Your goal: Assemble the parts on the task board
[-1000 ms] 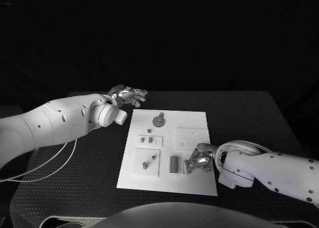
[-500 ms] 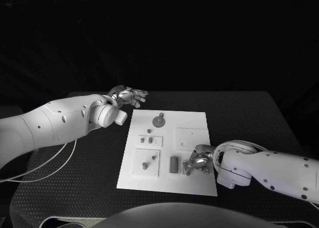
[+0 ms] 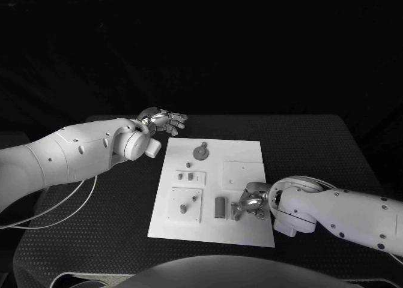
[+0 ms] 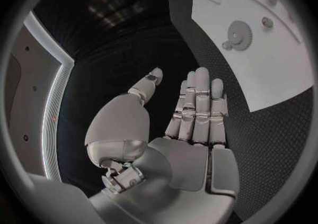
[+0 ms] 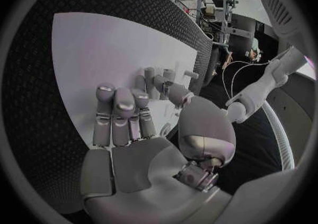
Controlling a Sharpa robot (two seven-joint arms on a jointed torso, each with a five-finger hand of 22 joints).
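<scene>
Left hand [image 3: 163, 122] hovers off the task board [image 3: 244, 150], over the black table [image 3: 322, 144] at about 11 o'clock from the board's centre; in the left wrist view the hand [image 4: 192, 123] is flat, fingers [image 4: 202, 97] straight and side by side, thumb out to the side, nothing in it and touching nothing. Right hand [image 3: 250, 203] sits low over the board's near right part, about 5 o'clock from the board's centre, fingers bent down toward the surface. In the right wrist view the right hand [image 5: 132, 128] has fingers [image 5: 122, 110] curled over the white board [image 5: 99, 49], thumb reaching in beside the dark lying cylinder; can't tell whether the thumb or fingertips actually contact a part or pinch one. On the board: a gear-shaped part [image 3: 200, 152] at 12 o'clock near the far edge, also seen in the left wrist view [image 4: 240, 35]; a dark cylinder part [image 3: 220, 207] lying just left of the right hand; a small oval part [image 3: 183, 209] on the raised near-left square at 7 o'clock; short pegs [image 3: 190, 176] on the small plate at 9 o'clock.
</scene>
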